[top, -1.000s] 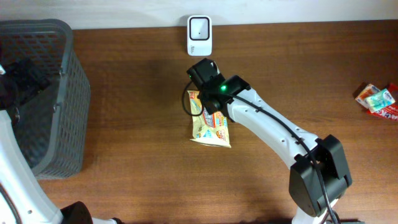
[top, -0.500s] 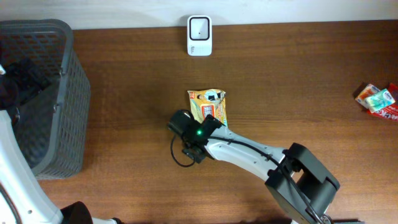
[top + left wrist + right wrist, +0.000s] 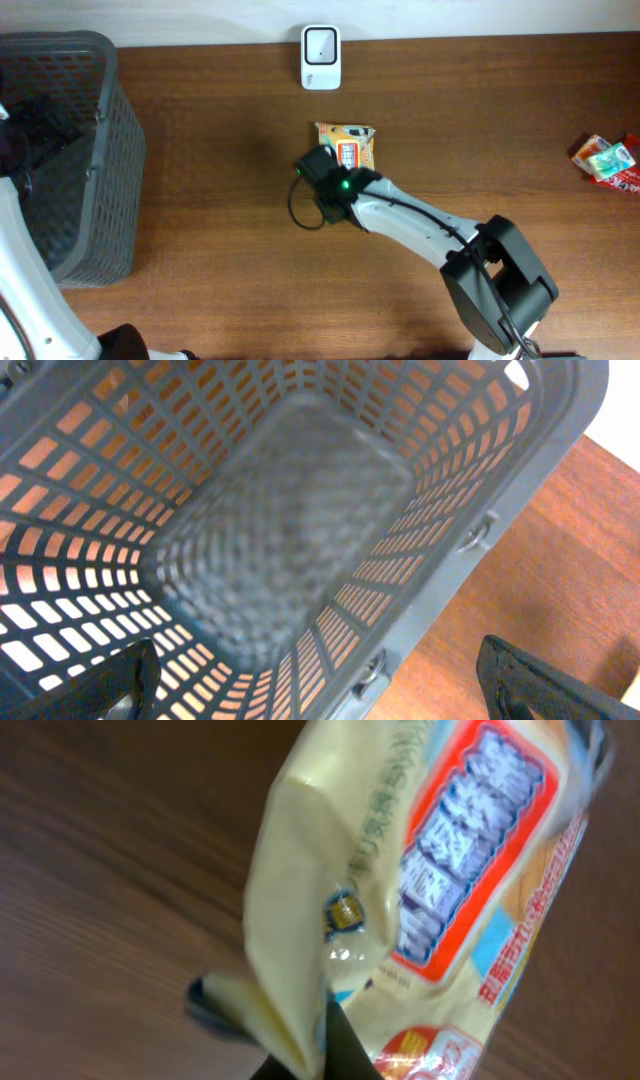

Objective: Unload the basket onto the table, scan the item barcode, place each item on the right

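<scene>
The item is a yellow snack packet (image 3: 347,146) with red and blue print, lying on the wooden table a little in front of the white scanner (image 3: 321,57). My right gripper (image 3: 338,172) is at the packet's near end. In the right wrist view the packet (image 3: 440,880) fills the frame and the right gripper (image 3: 325,1032) is shut on its crimped yellow edge. No barcode shows on the visible face. My left gripper (image 3: 320,685) hangs open over the grey basket (image 3: 300,510), its two fingers (image 3: 90,685) wide apart with nothing between them.
The grey mesh basket (image 3: 110,150) stands at the table's left edge, with the left arm (image 3: 35,130) above it. A small pile of red and green packets (image 3: 608,160) lies at the far right edge.
The right gripper let the packet go, swung down to the left, then came back and shut on its near edge. The packet now lies closer to the scanner. The left arm has not moved.
</scene>
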You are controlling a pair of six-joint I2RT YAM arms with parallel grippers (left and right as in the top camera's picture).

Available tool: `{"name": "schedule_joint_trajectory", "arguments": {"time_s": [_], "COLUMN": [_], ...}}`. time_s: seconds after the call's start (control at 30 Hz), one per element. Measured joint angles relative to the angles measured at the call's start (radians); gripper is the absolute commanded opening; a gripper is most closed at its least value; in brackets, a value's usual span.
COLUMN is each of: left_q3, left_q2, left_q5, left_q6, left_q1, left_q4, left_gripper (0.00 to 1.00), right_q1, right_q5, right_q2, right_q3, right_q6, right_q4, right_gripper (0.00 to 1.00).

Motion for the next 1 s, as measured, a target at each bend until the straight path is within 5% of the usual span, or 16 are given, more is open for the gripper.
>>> {"name": "schedule_joint_trajectory", "arguments": {"time_s": [0.17,0.3,0.43,0.53,0.6,0.73,0.77,0.83,0.93,1.0], "left_q3": [0.0,0.0,0.0,0.0,0.0,0.0,0.0,0.0,0.0,0.0], "left_q2": [0.0,0.0,0.0,0.0,0.0,0.0,0.0,0.0,0.0,0.0], "left_q5": [0.0,0.0,0.0,0.0,0.0,0.0,0.0,0.0,0.0,0.0], "left_q6": [0.0,0.0,0.0,0.0,0.0,0.0,0.0,0.0,0.0,0.0], "left_q1": [0.0,0.0,0.0,0.0,0.0,0.0,0.0,0.0,0.0,0.0], "left_q4": [0.002,0.001,0.001,0.001,0.002,0.001,0.001,0.001,0.002,0.002], "left_gripper": [0.99,0.99,0.99,0.99,0.99,0.99,0.99,0.99,0.99,0.99], "right_q1": [-0.016,-0.11,-0.288,-0.446,-0.547,-0.6,-0.6,-0.6,-0.598,-0.581], "right_q5": [-0.345,-0.748,-0.824,-0.691,-0.548,-0.462,-0.457,-0.452,-0.446,-0.444], "right_q2": [-0.011,-0.013,-0.013,-0.011,-0.006,0.0,0.0,0.0,0.0,0.003], "right_q3": [0.33,0.35,0.35,0.344,0.332,0.326,0.326,0.326,0.326,0.326], "right_q6": [0.108,0.23,0.283,0.27,0.233,0.197,0.19,0.183,0.181,0.183], "right_q4": [-0.146,-0.101,-0.166,-0.211,-0.241,-0.294,-0.296,-0.294,-0.289,-0.284], "right_gripper": [0.04,0.04,0.04,0.08,0.23,0.86,0.9,0.82,0.18,0.04]}}
